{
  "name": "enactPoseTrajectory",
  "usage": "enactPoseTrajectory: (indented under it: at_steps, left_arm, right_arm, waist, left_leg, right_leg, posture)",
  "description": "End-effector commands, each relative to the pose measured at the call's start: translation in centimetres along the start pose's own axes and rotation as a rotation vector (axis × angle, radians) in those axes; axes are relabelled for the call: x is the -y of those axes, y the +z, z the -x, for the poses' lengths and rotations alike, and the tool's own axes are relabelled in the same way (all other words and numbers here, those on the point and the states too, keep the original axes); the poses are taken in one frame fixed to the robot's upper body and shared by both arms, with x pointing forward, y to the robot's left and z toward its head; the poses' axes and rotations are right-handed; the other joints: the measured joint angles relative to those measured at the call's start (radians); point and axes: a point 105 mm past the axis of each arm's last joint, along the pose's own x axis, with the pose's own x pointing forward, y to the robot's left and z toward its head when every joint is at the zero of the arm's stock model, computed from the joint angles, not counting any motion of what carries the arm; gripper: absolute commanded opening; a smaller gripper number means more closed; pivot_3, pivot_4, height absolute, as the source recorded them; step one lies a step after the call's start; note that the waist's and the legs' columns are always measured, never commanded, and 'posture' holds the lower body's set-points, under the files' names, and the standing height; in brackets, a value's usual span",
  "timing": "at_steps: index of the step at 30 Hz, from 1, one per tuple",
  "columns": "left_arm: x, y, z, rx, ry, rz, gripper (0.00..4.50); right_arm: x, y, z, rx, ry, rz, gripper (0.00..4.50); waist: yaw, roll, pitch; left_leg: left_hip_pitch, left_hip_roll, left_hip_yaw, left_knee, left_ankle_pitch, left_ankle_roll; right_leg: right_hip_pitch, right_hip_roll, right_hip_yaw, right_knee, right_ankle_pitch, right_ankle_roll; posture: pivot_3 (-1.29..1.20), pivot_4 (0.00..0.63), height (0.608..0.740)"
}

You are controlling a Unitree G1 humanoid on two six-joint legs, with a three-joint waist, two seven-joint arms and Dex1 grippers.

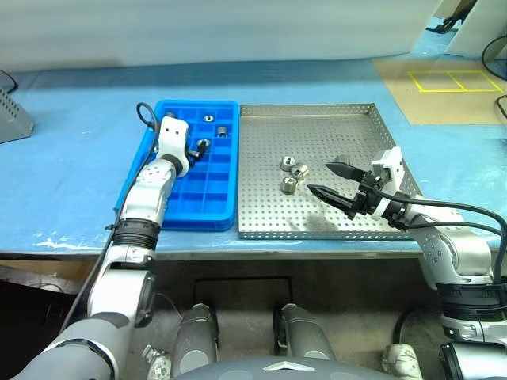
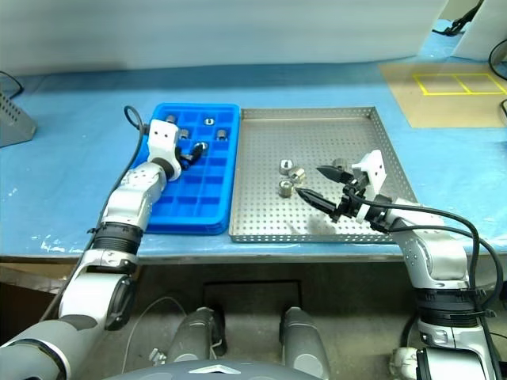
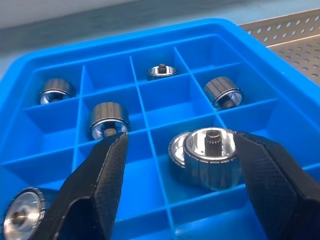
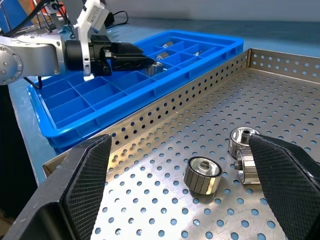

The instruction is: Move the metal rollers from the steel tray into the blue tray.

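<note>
On a blue-covered bench two trays are set side by side, their long edges touching or nearly so: a bright blue rectangular plastic tray (image 1: 207,207) with a grid of small square compartments on the left, and a large, shallow, square grey steel tray (image 1: 348,127) with a perforated floor and low raised rims on the right. Three small shiny metal rollers (image 1: 290,173) — short silver-grey cylinders with ribbed sides and a central bore — are grouped left of the steel tray's middle; two (image 4: 244,141) are seen touching each other, and the third (image 4: 202,174) lies just beside them, nearer the front. Over the far half of the blue tray the left gripper (image 1: 200,147) is held level, its two black fingers (image 3: 97,187) spread apart, with one roller (image 3: 210,157) seen against the inner face of one finger while the other finger stands clear of it; whether that roller is carried or already rests in the compartment below cannot be told. A second roller (image 3: 176,150) lies just behind it in the same area. Further rollers are lodged in separate compartments toward the tray's far end: one (image 3: 109,119) near the free finger, one (image 3: 55,89) at the far corner, one (image 3: 162,71) upright in the far row, one (image 3: 223,91) tilted beside the steel tray's side, and one (image 3: 21,214) close to the wrist. Over the near right part of the steel tray the right gripper (image 1: 331,180) is poised with its jaws wide apart and empty, pointed toward the three loose rollers but well apart from them.
</note>
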Motion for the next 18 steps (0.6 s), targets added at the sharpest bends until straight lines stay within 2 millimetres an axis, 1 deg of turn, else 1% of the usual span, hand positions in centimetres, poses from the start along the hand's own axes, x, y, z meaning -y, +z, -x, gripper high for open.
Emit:
enactPoseTrajectory:
  at_steps: [1, 8, 11, 13, 14, 15, 18]
  left_arm:
    - [-0.4, 0.0, -0.7, 0.012, 0.009, 0.02, 3.54]
    - [-0.3, -3.1, -1.3, -0.081, 0.004, 0.049, 3.54]
    - [0.1, -3.1, -1.4, -0.075, -0.011, 0.053, 2.95]
    - [0.2, -2.8, -1.5, -0.059, -0.017, 0.048, 2.33]
    - [0.3, -2.5, -1.5, -0.048, -0.019, 0.048, 1.95]
    - [0.3, -2.3, -1.5, -0.036, -0.017, 0.049, 1.71]
    - [0.5, -1.7, -1.5, -0.005, -0.036, 0.07, 1.71]
  right_arm:
    - [-0.5, 1.2, -0.1, 0.033, 0.022, 0.033, 4.5]
    - [-0.5, 1.2, 0.1, 0.033, 0.014, 0.032, 4.5]
    - [-0.5, 1.2, 0.2, 0.032, 0.011, 0.031, 4.5]
    - [-0.5, 1.2, 0.3, 0.031, 0.009, 0.031, 4.5]
    - [-0.5, 1.2, 0.3, 0.031, 0.008, 0.03, 4.5]
    - [-0.5, 1.2, 0.3, 0.031, 0.008, 0.03, 4.5]
    - [-0.6, 1.2, 0.3, 0.032, 0.008, 0.028, 4.5]
  waist:
    - [-0.001, 0.0, 0.0]
    - [-0.006, 0.001, 0.0]
    - [-0.007, 0.001, 0.0]
    - [-0.007, 0.001, 0.0]
    - [-0.007, 0.001, -0.001]
    - [-0.007, 0.001, -0.001]
    - [-0.006, 0.001, -0.001]
  left_leg:
    - [0.0, 0.0, 0.0, 0.0, 0.0, 0.0]
    - [0.001, 0.0, 0.0, 0.0, 0.0, 0.0]
    - [0.003, 0.0, 0.0, 0.0, 0.0, 0.0]
    - [0.004, -0.001, 0.0, 0.0, -0.002, -0.003]
    - [0.004, -0.001, 0.0, 0.0, -0.002, -0.003]
    - [0.004, 0.0, 0.0, 0.0, -0.002, -0.003]
    - [0.004, 0.0, 0.0, 0.0, -0.002, -0.003]
  right_leg:
    - [0.0, 0.0, 0.0, 0.0, 0.0, 0.0]
    - [0.0, 0.0, 0.0, 0.0, 0.0, 0.0]
    - [0.003, 0.0, 0.0, 0.0, 0.0, 0.0]
    - [0.003, 0.0, 0.001, 0.0, 0.0, 0.0]
    - [0.003, 0.0, 0.001, 0.0, 0.0, 0.0]
    - [0.003, 0.0, 0.001, 0.0, 0.0, 0.0]
    - [0.003, 0.0, 0.0, 0.0, 0.0, 0.0]
  posture:
    - [-0.3, 0.15, 0.74]
    - [-0.31, 0.15, 0.74]
    - [-0.32, 0.15, 0.74]
    - [-0.32, 0.15, 0.74]
    - [-0.32, 0.15, 0.74]
    - [-0.32, 0.15, 0.74]
    - [-0.31, 0.15, 0.74]
